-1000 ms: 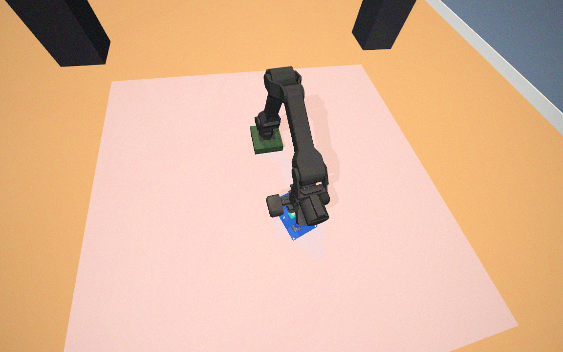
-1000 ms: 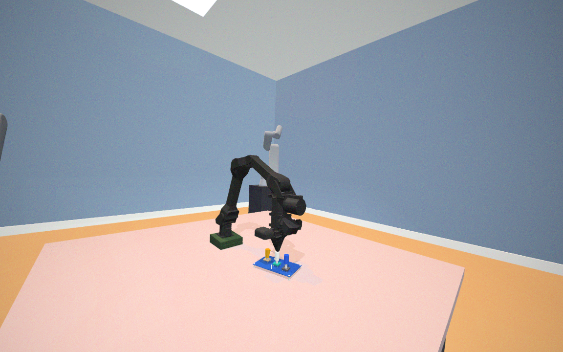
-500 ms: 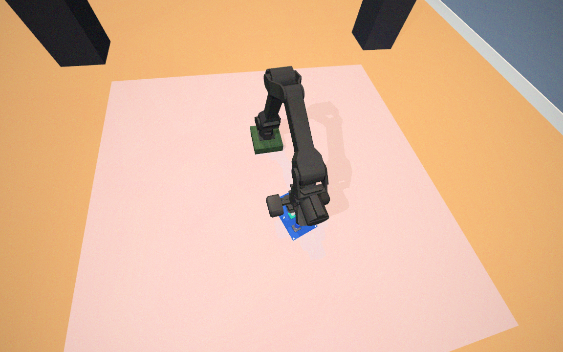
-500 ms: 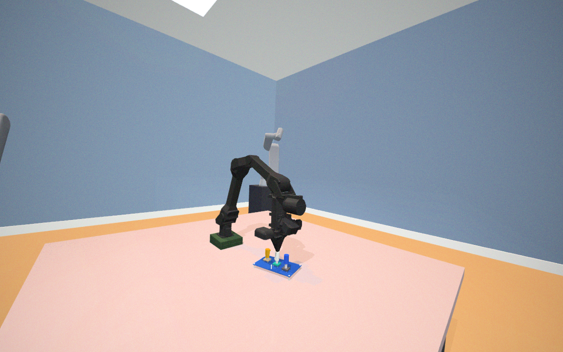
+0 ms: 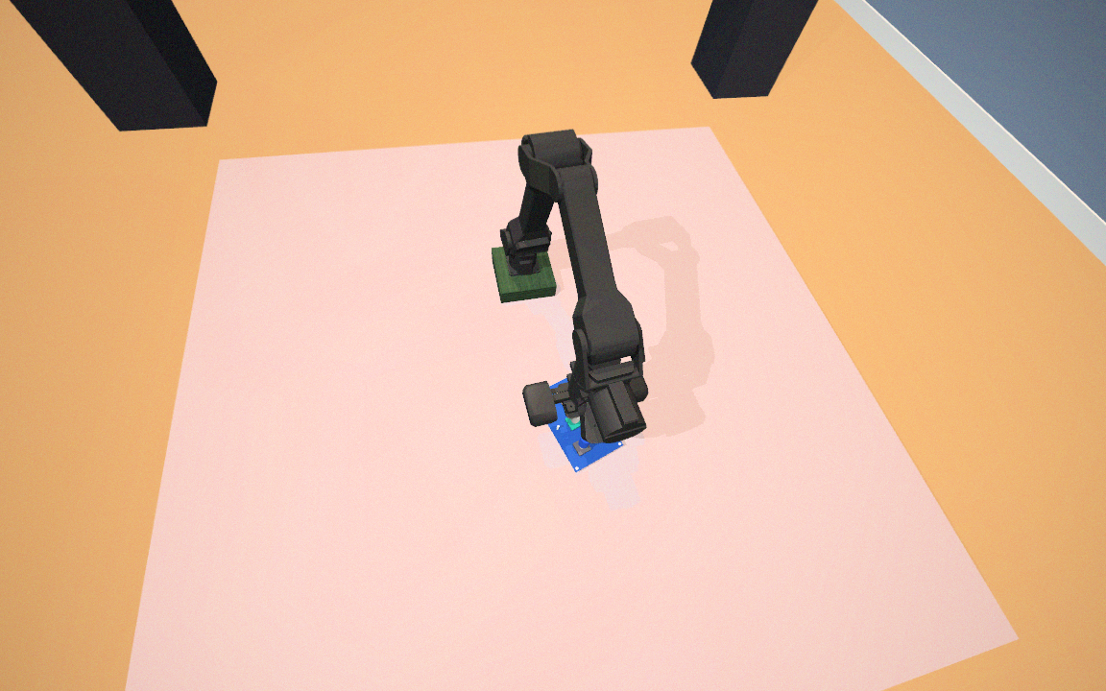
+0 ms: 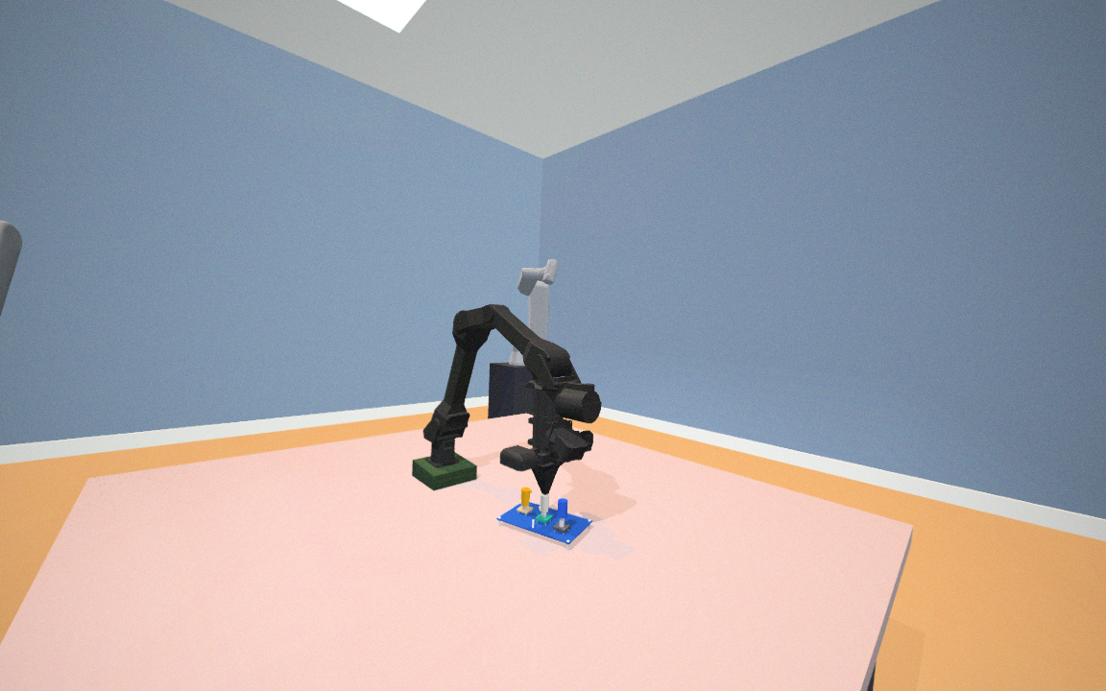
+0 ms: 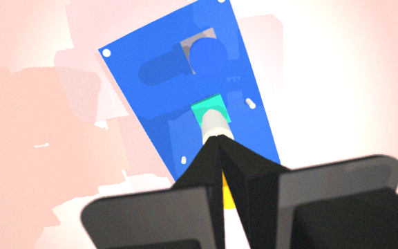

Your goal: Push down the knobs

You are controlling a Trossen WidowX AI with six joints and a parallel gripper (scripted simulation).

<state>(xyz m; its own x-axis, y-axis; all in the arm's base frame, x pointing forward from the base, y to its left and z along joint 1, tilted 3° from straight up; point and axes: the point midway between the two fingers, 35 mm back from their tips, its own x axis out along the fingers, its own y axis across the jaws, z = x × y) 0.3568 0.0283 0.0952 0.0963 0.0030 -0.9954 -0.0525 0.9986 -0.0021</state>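
The blue board (image 5: 600, 454) (image 6: 509, 517) (image 7: 126, 72) stands on short legs. My gripper (image 6: 545, 493) (image 7: 217, 142) is shut and points down, its tips at the top of the white knob (image 6: 544, 501) (image 7: 214, 121), with nothing seen between them. This knob stands upright over the green potentiometer (image 6: 543, 518) (image 7: 215, 102); the wrist view cannot tell the gap below it. The blue knob (image 6: 562, 507) (image 7: 208, 57) stands upright above the grey potentiometer (image 6: 561, 528) (image 7: 206, 34), with pale shaft showing under it. The yellow knob (image 6: 525, 495) (image 7: 229, 200) is at the board's other end, partly hidden by the fingers in the wrist view.
Small white posts (image 7: 251, 103) (image 7: 184, 160) stand on the board on either side of the middle knob. The arm's green base block (image 5: 526, 288) (image 6: 444, 472) sits on the pink table (image 5: 350, 446) (image 6: 282, 567), behind the board in the exterior view.
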